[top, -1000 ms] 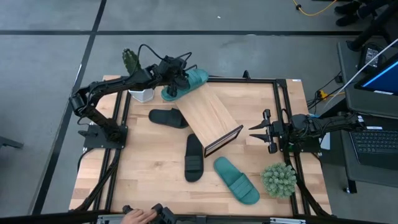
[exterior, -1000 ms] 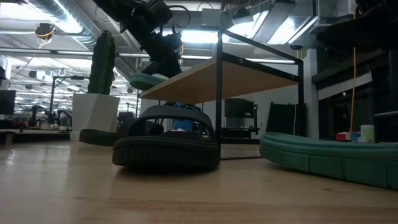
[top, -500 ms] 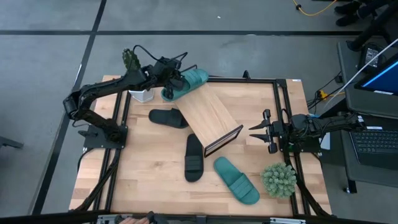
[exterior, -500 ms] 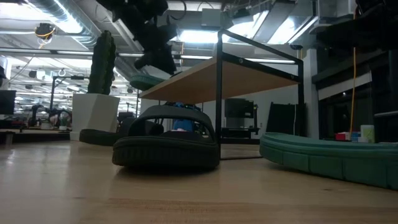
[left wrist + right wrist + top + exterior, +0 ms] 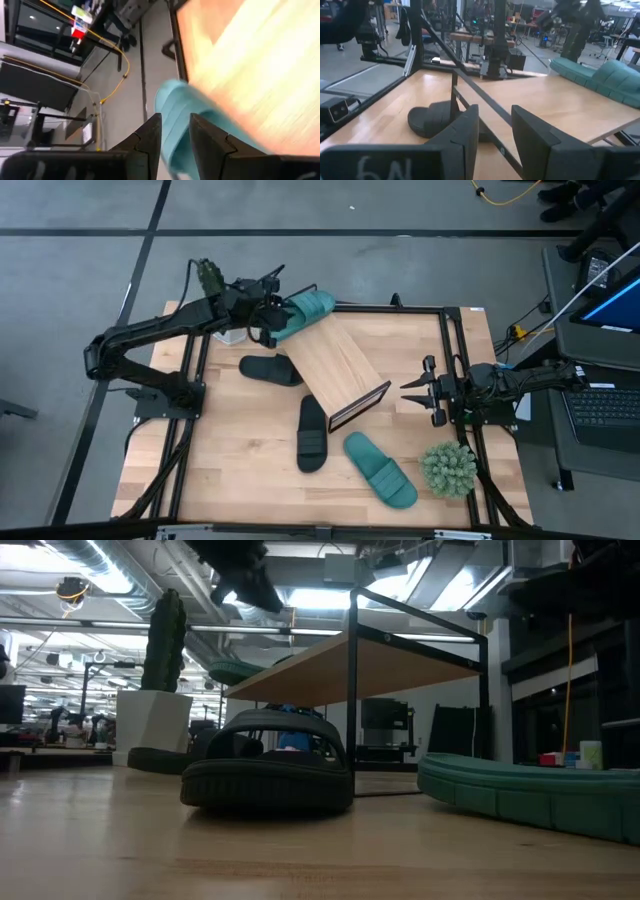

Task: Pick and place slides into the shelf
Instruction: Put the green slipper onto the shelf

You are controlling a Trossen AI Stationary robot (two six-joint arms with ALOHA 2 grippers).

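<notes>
i see my left gripper [image 5: 262,323] beside the teal rubber slide [image 5: 300,312] lying on the upper end of the slanted wooden shelf [image 5: 335,366]; its fingers stand apart and empty. my right gripper [image 5: 410,391] waits open at the right edge of the table.

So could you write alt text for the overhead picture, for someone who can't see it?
A teal slide lies on the upper end of a slanted wooden shelf, the left claw just beside it. Two black slides and another teal one lie on the table; the right claw waits open.
</notes>
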